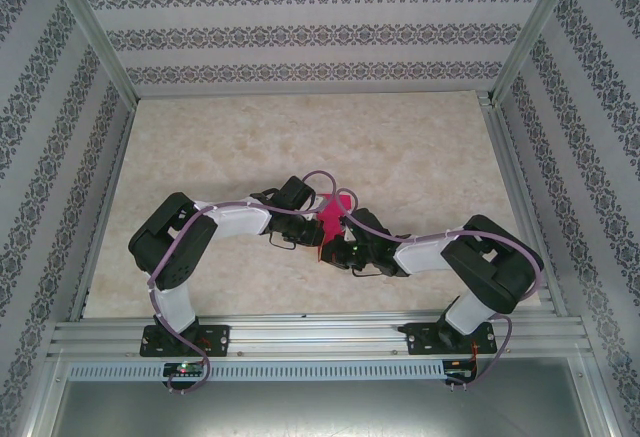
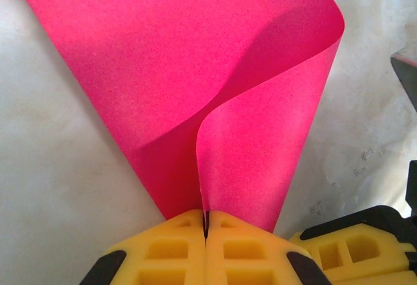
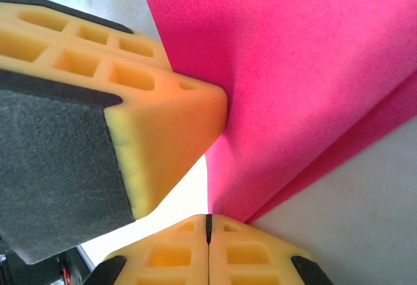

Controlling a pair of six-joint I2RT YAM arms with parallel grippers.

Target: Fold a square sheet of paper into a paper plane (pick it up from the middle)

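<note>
The square sheet of paper [image 1: 334, 219] is magenta-pink and held above the table's middle between both arms. In the left wrist view the sheet [image 2: 195, 57] fans upward, its right part curling over in a soft bend. My left gripper [image 2: 206, 223] is shut on its narrow lower end. In the right wrist view the paper [image 3: 313, 70] lies doubled in two layers. My right gripper [image 3: 208, 225] is shut, with a corner of the paper in the seam. The left gripper's finger [image 3: 156, 122] touches the sheet just beside it. From above, the left gripper [image 1: 312, 225] and the right gripper [image 1: 330, 245] nearly touch.
The marble-patterned table [image 1: 300, 147] stretches free behind and to both sides of the arms. Aluminium rails [image 1: 320, 337] run along the near edge, and patterned walls [image 1: 300, 37] close in the back and sides. The right gripper's yellow finger [image 2: 345, 252] sits at the left wrist view's lower right.
</note>
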